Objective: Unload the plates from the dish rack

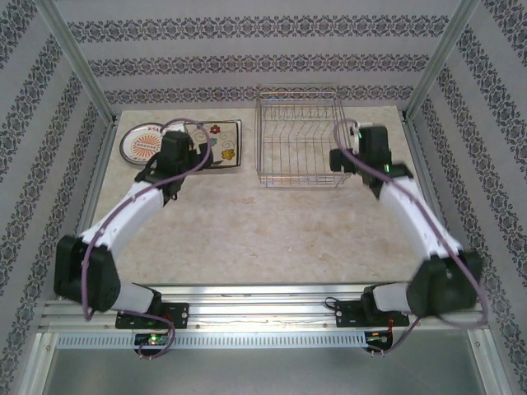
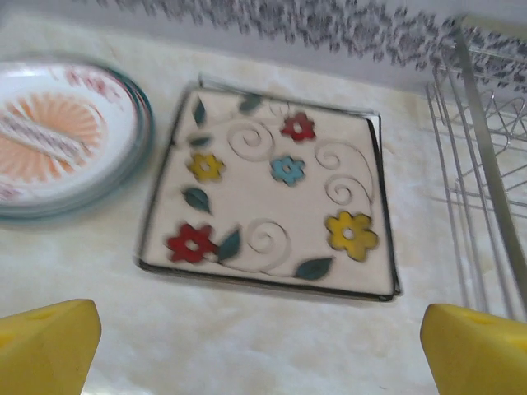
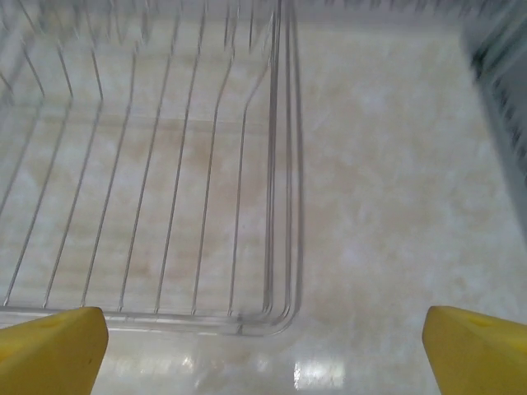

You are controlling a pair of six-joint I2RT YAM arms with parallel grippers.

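The dish rack (image 1: 298, 140) stood empty on the desk (image 1: 272, 222). The round plates (image 1: 142, 144) lay stacked just beside the square plate (image 1: 224, 144), left of it. The left end effector (image 2: 262, 346) and right end effector (image 3: 263, 346) gaped wide, gripping nothing. Unloading looked finished.

table (image 1: 247, 222): cream, marbled | on it: round plates (image 1: 140, 146); square plates (image 1: 226, 140); dish rack (image 1: 298, 140)

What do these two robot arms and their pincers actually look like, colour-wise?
The left arm and right arm are curved white shells between bulky black joints, each trailed by a thin purple cable. The left pincer and right pincer have blunt yellow fingertips.
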